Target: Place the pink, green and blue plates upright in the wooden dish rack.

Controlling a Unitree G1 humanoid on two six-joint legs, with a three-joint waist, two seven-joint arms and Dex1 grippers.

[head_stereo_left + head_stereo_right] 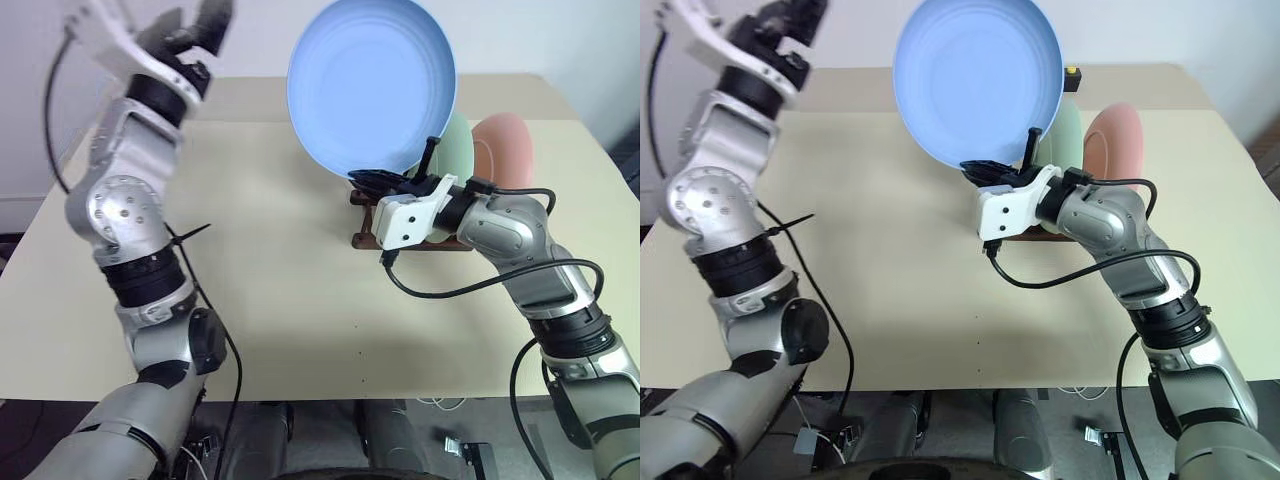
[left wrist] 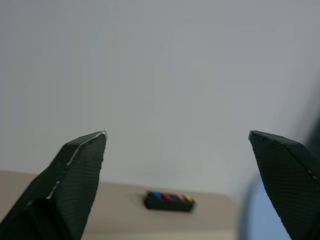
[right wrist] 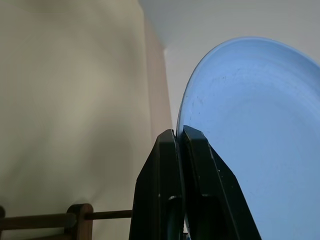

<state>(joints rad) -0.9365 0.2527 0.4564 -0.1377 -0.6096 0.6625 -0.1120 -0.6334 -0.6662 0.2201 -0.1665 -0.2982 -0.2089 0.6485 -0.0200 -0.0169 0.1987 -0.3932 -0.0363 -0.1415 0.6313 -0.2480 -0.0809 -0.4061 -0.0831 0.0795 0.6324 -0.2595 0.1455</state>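
Beige table [image 1: 280, 300] | right gripper [image 3: 181, 137] pinches blue plate [image 1: 372, 85] rim above wooden rack [image 3: 75, 220] | left gripper [image 2: 180, 155] spread wide, empty

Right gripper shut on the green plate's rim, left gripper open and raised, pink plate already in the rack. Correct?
Wrong on the colour: the right gripper is shut on the blue plate, as the right wrist view shows. The green plate stands in the rack beside the pink plate. The left gripper is open and raised.
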